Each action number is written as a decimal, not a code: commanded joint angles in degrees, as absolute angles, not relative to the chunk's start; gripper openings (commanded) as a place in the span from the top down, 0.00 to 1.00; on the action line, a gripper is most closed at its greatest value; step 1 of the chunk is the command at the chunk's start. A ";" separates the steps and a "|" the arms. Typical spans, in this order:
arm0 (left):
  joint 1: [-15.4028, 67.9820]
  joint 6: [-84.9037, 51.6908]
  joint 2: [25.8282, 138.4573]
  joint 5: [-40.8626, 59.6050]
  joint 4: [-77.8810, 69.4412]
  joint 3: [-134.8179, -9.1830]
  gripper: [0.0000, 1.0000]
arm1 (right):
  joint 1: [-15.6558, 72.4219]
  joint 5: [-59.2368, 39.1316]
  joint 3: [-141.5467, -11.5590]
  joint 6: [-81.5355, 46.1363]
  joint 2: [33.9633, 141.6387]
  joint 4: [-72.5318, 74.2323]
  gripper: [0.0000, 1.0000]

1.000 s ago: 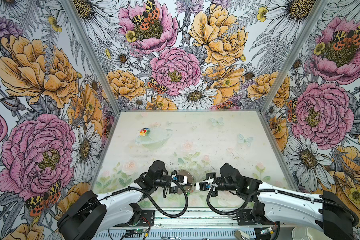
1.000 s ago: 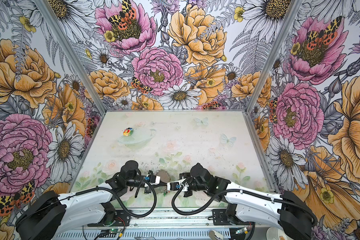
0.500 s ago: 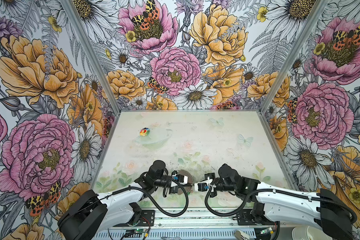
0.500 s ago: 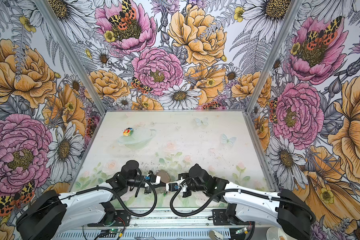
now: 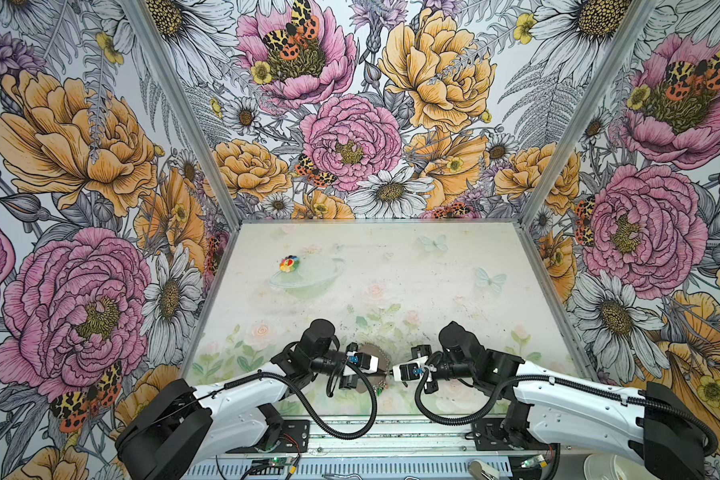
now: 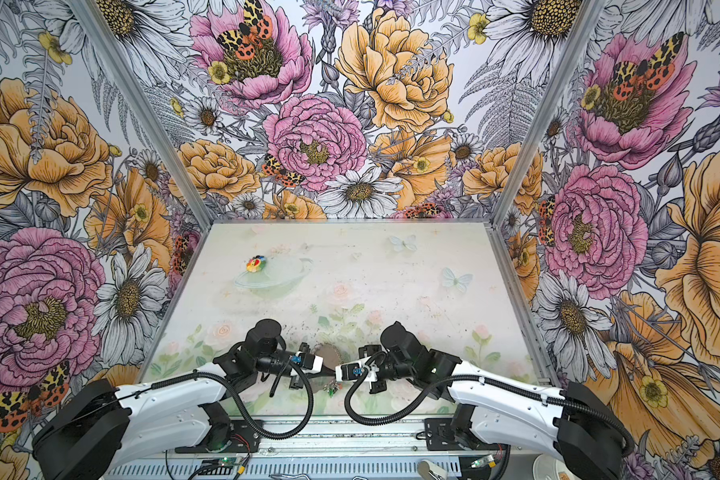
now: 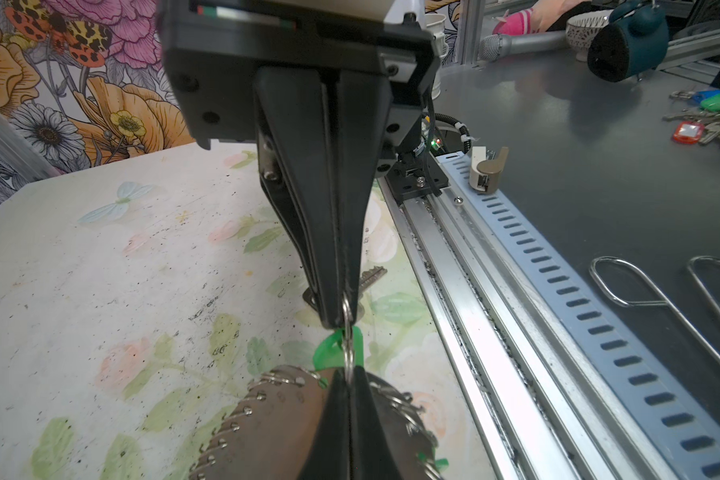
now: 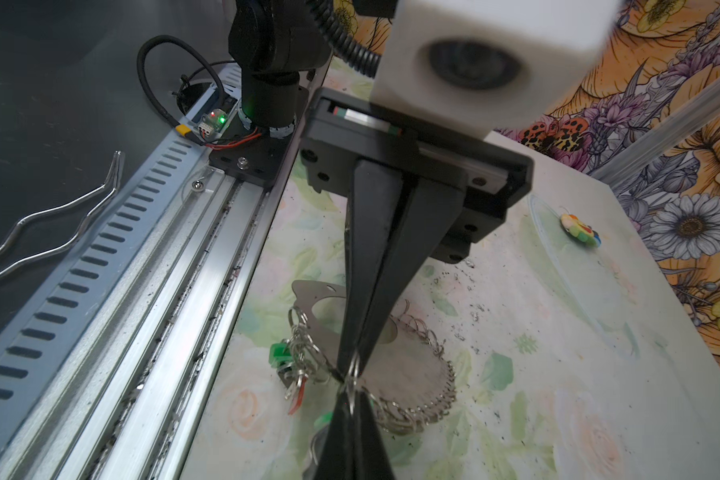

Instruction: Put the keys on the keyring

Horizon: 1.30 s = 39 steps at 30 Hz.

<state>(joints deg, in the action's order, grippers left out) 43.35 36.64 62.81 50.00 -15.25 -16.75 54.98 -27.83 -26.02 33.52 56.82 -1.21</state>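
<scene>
Threading a green-headed key [image 7: 329, 350] onto the keyring [image 7: 267, 419] looks to be the step in hand. At the middle of the surface's [image 7: 100, 270] front edge, left claw [image 7: 347, 380] and right claw [image 7: 343, 320] both clench one wire loop [image 7: 348, 347] of its fringe. Next, the loop's coils likely need parting without either grip slipping

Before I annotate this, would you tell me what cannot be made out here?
Left wrist view: whether the wire loop passes through the green key head; the left gripper and right gripper, both shut on it, cover its ends.
Same view: part of the metal past the key blade, behind the right gripper.
Same view: the keyring, cut off by the picture's edge.
In both top views: the keys, a speck too small to count.
</scene>
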 commanded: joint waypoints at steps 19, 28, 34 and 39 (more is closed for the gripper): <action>48.78 43.77 66.56 52.28 -6.94 -22.49 1.00 | 51.88 -23.45 -29.01 38.85 58.44 -3.68 1.00; 48.69 43.95 65.42 52.49 -6.84 -22.15 1.00 | 52.59 -19.83 -28.92 40.72 58.45 -4.17 1.00; 48.65 43.88 65.68 52.83 -6.85 -22.32 1.00 | 52.82 -18.36 -29.17 41.13 58.01 -3.71 1.00; 48.74 44.33 65.08 49.58 -7.50 -21.80 1.00 | 53.26 -20.35 -28.62 39.74 56.08 -3.69 1.00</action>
